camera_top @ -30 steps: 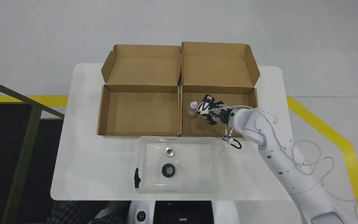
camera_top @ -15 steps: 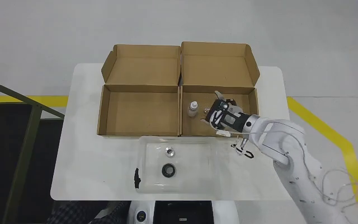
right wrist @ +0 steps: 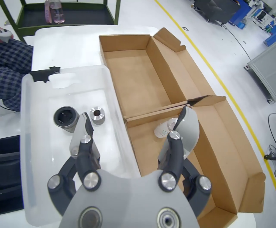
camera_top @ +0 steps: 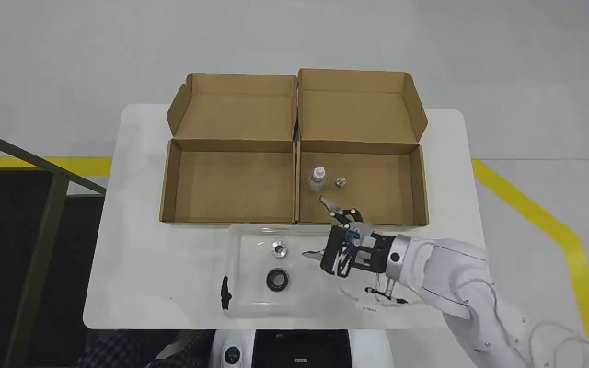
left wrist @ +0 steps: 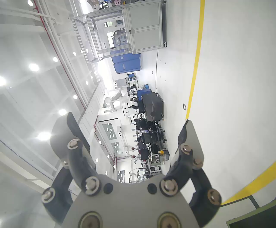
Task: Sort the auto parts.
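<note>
A clear plastic bin point(camera_top: 241, 237) at the table's front holds a black ring-shaped part point(camera_top: 277, 280) and a small silver cylinder point(camera_top: 278, 247). My right gripper point(camera_top: 319, 230) hangs open and empty over the bin's right end. From the right wrist, the gripper point(right wrist: 135, 117) has one finger next to the black part point(right wrist: 64, 117) and silver cylinder point(right wrist: 97, 113). The other finger half hides a white bottle point(right wrist: 162, 130). That bottle point(camera_top: 317, 177) stands in the right cardboard box point(camera_top: 419, 189) beside a small metal part point(camera_top: 340, 181). My left gripper point(left wrist: 129, 123) is open, pointing out at the room.
The left cardboard box point(camera_top: 170, 189) has nothing in it, and both boxes' lids are folded back. A black scrap point(camera_top: 224, 293) sits on the bin's left rim. A green cart point(right wrist: 64, 15) stands beyond the table's left side.
My right gripper has pulled back out of the right box and come over the clear bin. The small metal part stays in the box beside the bottle.
</note>
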`<state>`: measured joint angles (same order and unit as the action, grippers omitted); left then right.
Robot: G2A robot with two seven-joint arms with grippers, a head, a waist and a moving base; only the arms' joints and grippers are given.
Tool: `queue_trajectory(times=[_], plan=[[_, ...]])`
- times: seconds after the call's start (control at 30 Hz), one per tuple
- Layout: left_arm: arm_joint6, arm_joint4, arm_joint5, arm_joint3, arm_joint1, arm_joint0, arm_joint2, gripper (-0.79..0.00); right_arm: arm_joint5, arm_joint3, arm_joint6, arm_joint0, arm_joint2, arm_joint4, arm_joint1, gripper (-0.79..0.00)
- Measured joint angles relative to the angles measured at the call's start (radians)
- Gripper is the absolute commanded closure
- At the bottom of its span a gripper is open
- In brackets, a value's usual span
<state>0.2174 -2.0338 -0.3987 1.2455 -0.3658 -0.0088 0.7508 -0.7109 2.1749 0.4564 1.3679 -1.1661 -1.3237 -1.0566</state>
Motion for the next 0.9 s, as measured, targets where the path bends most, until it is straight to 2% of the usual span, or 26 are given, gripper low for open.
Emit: queue_trajectory(times=[0.3, 0.53, 0.67, 0.9], plan=[[0.0, 0.0, 0.0, 0.0, 0.0, 0.0, 0.0, -0.785, -0.024, -0.038, -0.008, -0.034, 0.138, -0.083, -0.012, -0.616], [0.0, 0.0, 0.0, 0.0, 0.0, 0.0, 0.0, -0.785, -0.011, -0.096, -0.003, -0.089, 0.21, -0.107, -0.026, -0.557], [0.0, 0.0, 0.0, 0.0, 0.0, 0.0, 0.0, -0.785, -0.019, -0.121, 0.004, -0.115, 0.243, -0.117, -0.032, -0.554], [0.0, 0.0, 0.0, 0.0, 0.0, 0.0, 0.0, -0.785, -0.014, -0.17, 0.013, -0.156, 0.285, -0.123, -0.044, -0.474]])
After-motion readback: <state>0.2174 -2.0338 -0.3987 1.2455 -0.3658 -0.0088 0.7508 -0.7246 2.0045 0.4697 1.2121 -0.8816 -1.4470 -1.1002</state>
